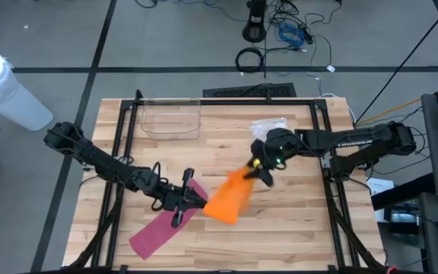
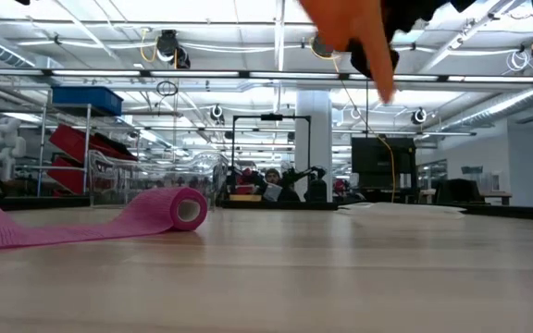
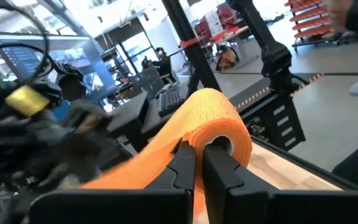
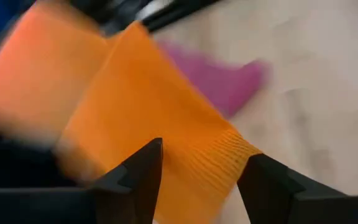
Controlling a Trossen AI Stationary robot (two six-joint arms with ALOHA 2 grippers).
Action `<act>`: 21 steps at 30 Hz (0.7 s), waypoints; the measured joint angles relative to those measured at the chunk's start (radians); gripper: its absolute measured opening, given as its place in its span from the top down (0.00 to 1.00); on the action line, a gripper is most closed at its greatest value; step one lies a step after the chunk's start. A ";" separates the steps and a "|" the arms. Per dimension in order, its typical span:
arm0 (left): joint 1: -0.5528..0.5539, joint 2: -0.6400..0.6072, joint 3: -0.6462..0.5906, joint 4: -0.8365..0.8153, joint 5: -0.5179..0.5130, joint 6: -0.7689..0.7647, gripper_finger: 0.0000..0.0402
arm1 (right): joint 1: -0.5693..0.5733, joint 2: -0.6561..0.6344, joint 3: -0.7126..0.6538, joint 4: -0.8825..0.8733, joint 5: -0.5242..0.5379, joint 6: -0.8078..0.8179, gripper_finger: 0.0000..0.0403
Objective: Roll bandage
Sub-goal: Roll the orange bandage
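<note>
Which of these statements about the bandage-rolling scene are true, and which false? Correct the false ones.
1. The left gripper is shut on the orange bandage roll. True.
2. The right gripper has its jaws clamped shut. False: they stand apart around the bandage's loose end.
3. The pink bandage lies partly unrolled on the table. True.
4. The pink bandage hangs in the air. False: it rests on the table.

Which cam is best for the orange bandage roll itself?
Left wrist view: the orange roll sits mid-frame, core visible, pinched by the left gripper. High view shows only the orange strip stretched toward the right gripper. Right wrist view shows the strip's loose end between open fingers. Low view catches just an orange blur at top.
</note>
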 joint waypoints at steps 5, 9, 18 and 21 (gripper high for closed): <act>-0.002 0.000 0.000 -0.003 0.010 -0.002 0.97 | -0.037 0.000 0.000 0.089 0.115 0.047 0.56; -0.017 0.000 0.001 0.028 0.026 -0.001 0.97 | -0.048 0.025 0.000 -0.016 -0.059 0.036 0.56; -0.040 0.000 0.001 0.125 -0.004 -0.025 0.97 | 0.017 0.048 0.000 -0.177 0.073 -0.036 0.56; -0.047 0.000 0.002 0.160 -0.054 -0.052 0.97 | 0.059 0.033 0.000 -0.212 0.218 -0.127 0.57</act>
